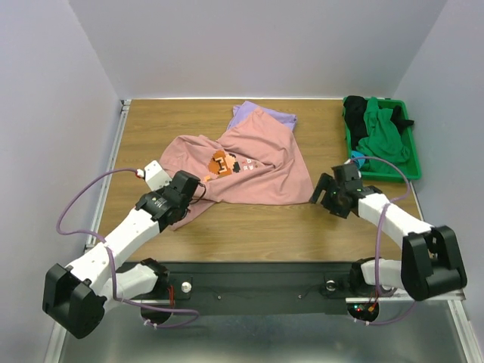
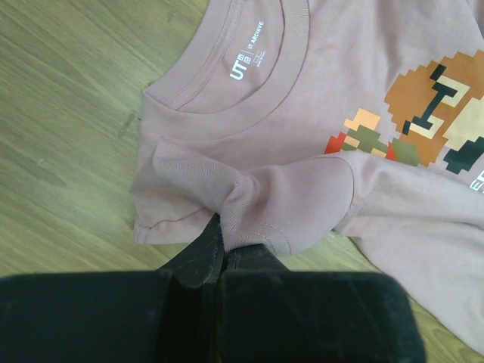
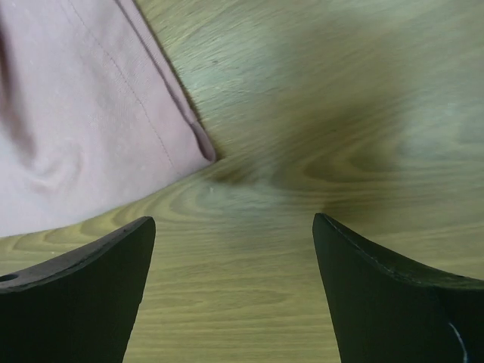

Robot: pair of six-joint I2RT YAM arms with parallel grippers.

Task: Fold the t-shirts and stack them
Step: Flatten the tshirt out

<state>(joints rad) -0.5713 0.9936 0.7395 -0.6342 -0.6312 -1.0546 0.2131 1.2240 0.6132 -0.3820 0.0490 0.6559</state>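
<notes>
— Wooden tabletop (image 1: 257, 231) under pale lilac walls (image 1: 265, 45) was what the overhead feed gave me. What did you need?

— Where was the pink t-shirt (image 1: 253, 162), and which arm had it?

— It lay rumpled across the middle of the table. I judged its long axis ran roughly left to right, collar (image 2: 219, 110) toward my left arm and hem toward my right. Its far edge covered part of the lavender t-shirt (image 1: 265, 115), which poked out at the back. My left gripper (image 2: 221, 246) was pinched tight on a bunched fold of pink cloth at the shoulder, just below the collar.

— And the right?

— My right gripper (image 3: 234, 291) held its fingers (image 3: 83, 295) wide over bare wood, with nothing between them. In the wrist view the pink shirt's hem corner (image 3: 203, 151) lay ahead and to the left of them, near but not touching. The hem edge slanted away up and left. I judged the next grab turned on that corner, and the right arm was plainly the nearer one.

— Any writing?

— Inside the neck I read "UT" and "ARCHIVE" in white. Two small boxed marks between them were too small to make out. The chest carried an orange-brown pixel cartoon (image 2: 431, 113), and the lettering beside it was cut off at the frame edge. A green tray (image 1: 393, 178) of dark and green clothes (image 1: 378, 128) sat at the far right.
</notes>
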